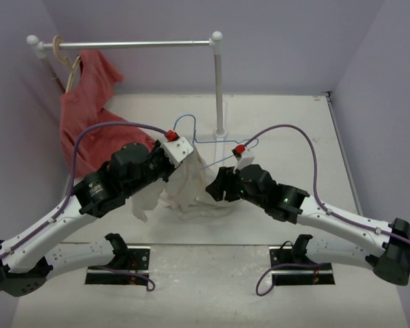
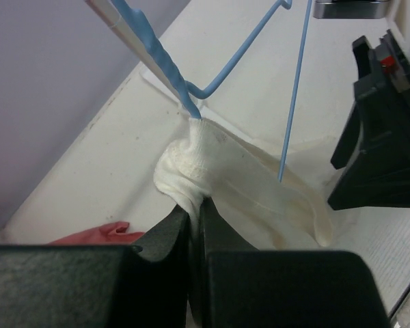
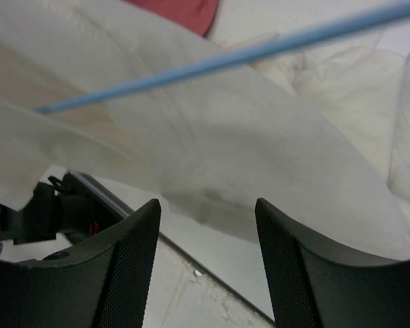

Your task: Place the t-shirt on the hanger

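The white t-shirt (image 1: 186,195) lies bunched on the table between my two arms. My left gripper (image 2: 195,208) is shut on a twisted fold of the t-shirt (image 2: 191,160), and one end of the thin light-blue wire hanger (image 2: 165,65) goes into the fabric just beyond that fold. From above, the hanger (image 1: 215,141) sits over the cloth beside my left gripper (image 1: 183,164). My right gripper (image 3: 206,215) is open just below a raised sheet of the t-shirt (image 3: 260,137), with nothing between its fingers. A straight wire of the hanger (image 3: 225,60) crosses above.
A metal clothes rack (image 1: 133,44) stands at the back, its upright post (image 1: 219,89) behind the hanger. A red shirt (image 1: 89,102) hangs from a tan wooden hanger (image 1: 72,65) at its left end and drapes onto the table.
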